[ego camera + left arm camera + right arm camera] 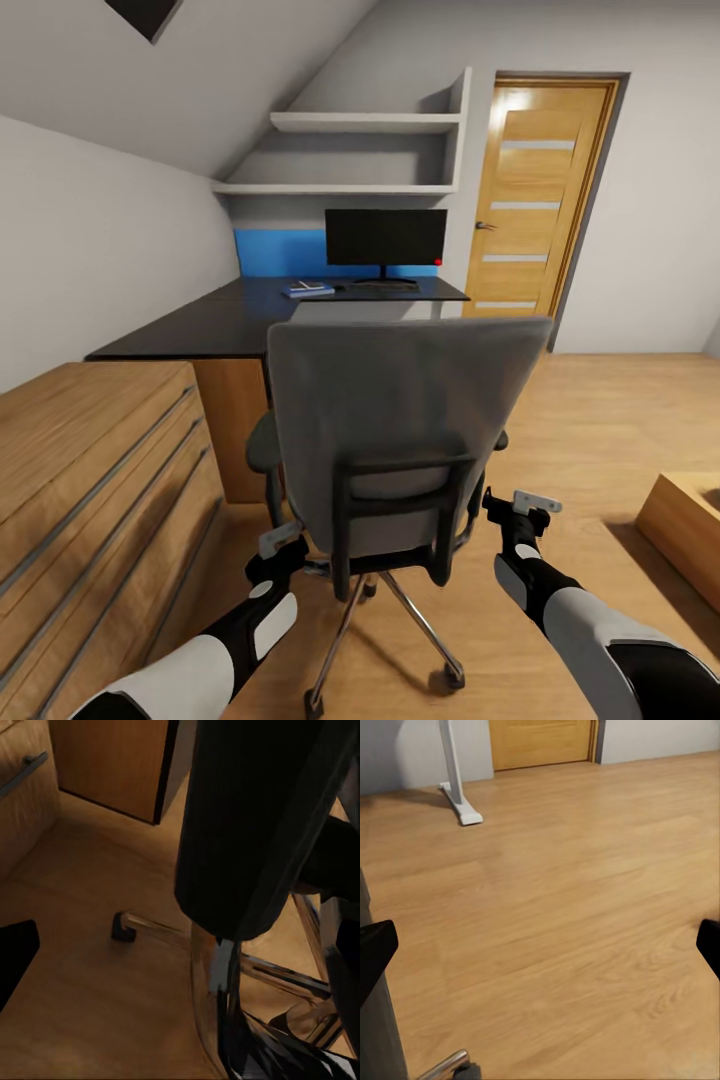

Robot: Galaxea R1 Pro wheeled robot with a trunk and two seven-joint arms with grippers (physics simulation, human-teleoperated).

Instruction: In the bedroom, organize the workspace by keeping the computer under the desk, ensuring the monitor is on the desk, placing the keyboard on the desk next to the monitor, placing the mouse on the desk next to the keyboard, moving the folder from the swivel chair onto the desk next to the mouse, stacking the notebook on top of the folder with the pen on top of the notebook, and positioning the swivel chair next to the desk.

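Your left gripper (283, 540) sits low at the left rear of the swivel chair (400, 420), close beside its backrest frame. From the head view you cannot tell whether it is spread or pinched; in the left wrist view one dark fingertip (15, 956) shows at the frame edge, with the chair's black post (247, 832) and chrome legs (262, 975) close ahead. Your right gripper (520, 505) hangs just off the chair's right side, its jaws spread wide with bare wooden floor (562, 907) between them.

The chair turns its back to you and faces the desk (200, 325). The desk's long black top runs away from you to the blue back panel (280, 250). There the monitor (386, 238) stands upright with its screen towards you. The blue folder (307, 290) lies flat just left of its stand.

A wooden chest (90, 480) crowds your left arm. To the right the floor lies open up to the door (535, 200).
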